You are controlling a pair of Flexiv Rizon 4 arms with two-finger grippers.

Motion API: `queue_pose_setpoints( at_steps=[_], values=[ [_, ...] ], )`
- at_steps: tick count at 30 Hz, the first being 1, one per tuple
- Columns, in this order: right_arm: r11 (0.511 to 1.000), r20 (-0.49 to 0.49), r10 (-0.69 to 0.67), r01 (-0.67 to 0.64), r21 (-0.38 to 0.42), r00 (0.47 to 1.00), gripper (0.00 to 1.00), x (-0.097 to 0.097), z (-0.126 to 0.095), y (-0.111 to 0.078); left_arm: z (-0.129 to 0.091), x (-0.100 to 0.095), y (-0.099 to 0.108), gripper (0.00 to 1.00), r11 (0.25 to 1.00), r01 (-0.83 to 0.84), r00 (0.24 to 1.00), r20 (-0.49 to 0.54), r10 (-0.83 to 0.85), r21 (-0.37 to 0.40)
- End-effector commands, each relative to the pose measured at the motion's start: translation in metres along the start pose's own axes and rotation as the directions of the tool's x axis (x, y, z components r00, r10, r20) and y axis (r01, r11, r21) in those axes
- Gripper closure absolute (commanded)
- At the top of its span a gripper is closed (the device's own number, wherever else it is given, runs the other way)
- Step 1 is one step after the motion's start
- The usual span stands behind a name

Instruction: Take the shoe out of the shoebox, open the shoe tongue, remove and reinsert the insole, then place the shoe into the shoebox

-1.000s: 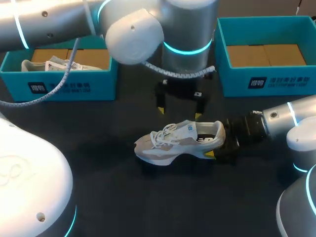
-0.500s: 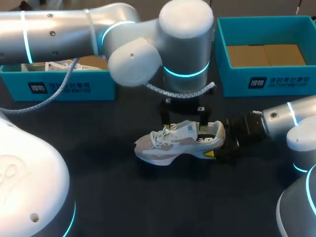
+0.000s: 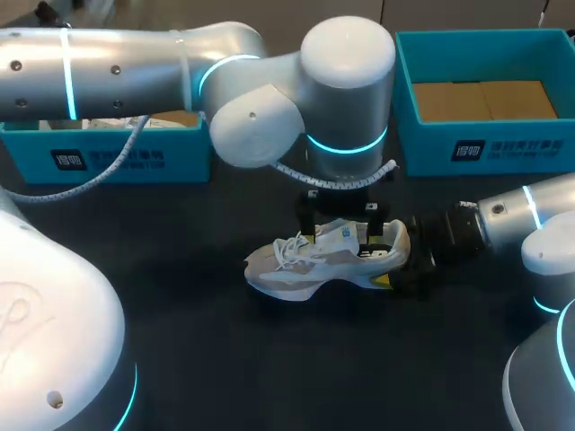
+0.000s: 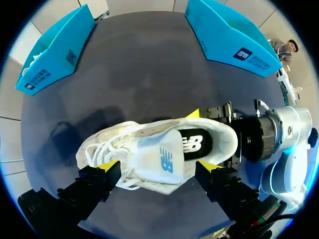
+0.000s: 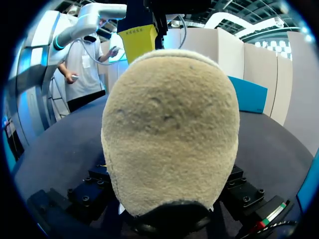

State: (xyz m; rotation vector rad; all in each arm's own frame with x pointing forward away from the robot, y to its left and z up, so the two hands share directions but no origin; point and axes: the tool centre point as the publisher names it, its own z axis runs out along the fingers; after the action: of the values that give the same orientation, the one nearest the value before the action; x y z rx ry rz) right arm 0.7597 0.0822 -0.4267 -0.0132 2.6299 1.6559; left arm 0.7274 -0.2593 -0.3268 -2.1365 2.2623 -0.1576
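A white and grey sneaker stands upright on the dark table, toe pointing left. My right gripper comes in from the right and is shut on its heel, one yellow tip showing at the near side; in the right wrist view the tan heel fills the space between the fingers. My left gripper hangs open just above the shoe's opening. In the left wrist view its yellow fingertips flank the raised tongue, and the black insole shows inside.
A teal shoebox at the back left holds another white shoe, mostly hidden by my left arm. A second teal shoebox at the back right shows only its brown cardboard floor. Bare tabletop lies in front of the sneaker.
My left arm has swung forward and lowered its open gripper to just over the shoe's opening. The right gripper and the shoe have stayed put.
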Motion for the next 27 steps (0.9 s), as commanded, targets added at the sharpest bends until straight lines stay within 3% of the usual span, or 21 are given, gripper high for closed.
queue_pose_setpoints(
  at_steps=[1,13,27],
  values=[
    [1.0,0.002,0.0,0.0,0.003,1.0,1.0,0.0,0.003,-0.001,0.002,0.009,-0.004,0.0,1.0,0.001,1.0,0.017,-0.001,-0.004],
    [1.0,0.002,0.0,0.0,0.003,1.0,1.0,0.0,0.003,-0.001,-0.003,0.019,-0.009,0.0,1.0,-0.015,0.989,0.145,0.015,-0.004],
    [1.0,0.002,0.0,0.0,0.003,1.0,1.0,0.0,0.003,-0.001,0.009,0.007,-0.011,0.0,1.0,0.002,0.972,0.235,-0.002,-0.002]
  ],
)
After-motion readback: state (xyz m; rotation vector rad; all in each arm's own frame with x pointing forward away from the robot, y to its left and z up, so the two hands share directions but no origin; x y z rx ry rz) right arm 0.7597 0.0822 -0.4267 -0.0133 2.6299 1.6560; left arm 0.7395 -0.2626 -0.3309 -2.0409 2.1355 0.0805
